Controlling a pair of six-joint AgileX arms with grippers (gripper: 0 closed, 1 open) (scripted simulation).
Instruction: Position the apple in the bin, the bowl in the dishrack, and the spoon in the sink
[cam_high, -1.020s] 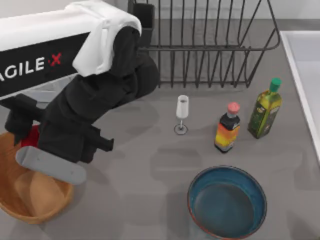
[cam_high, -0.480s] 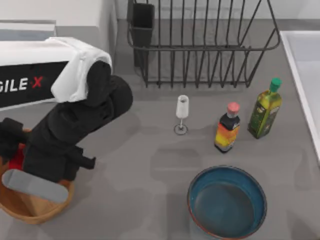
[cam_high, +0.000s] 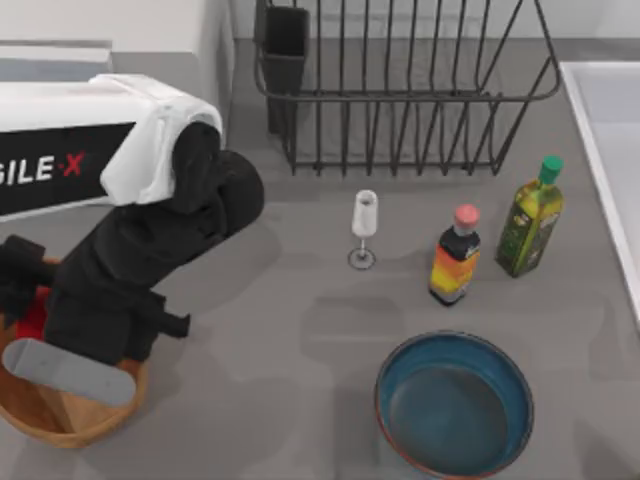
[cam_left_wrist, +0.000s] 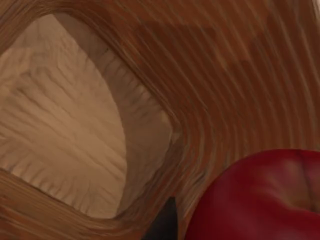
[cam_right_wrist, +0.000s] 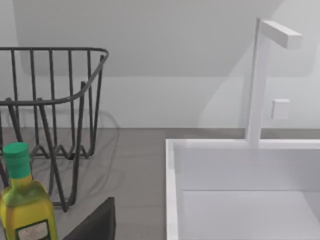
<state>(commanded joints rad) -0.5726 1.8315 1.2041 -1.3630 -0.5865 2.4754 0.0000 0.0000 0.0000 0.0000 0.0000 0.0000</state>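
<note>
One arm lettered "GILE X" reaches over the bin (cam_high: 25, 425), its hand apparently clamping the apple (cam_left_wrist: 260, 200).

The flat grey table (cam_high: 270, 370) carries an oval orange-tan wooden bin (cam_high: 60, 425) directly beneath the left arm's gripper. Well off toward the right stand a small clear wine glass (cam_high: 364, 228), a red-capped dark sauce bottle (cam_high: 455, 256), a green-capped yellow oil bottle (cam_high: 530, 217), a teal-blue round bowl (cam_high: 454, 404), a black wire dishrack (cam_high: 400, 90) and a white sink (cam_high: 610, 130).
</note>
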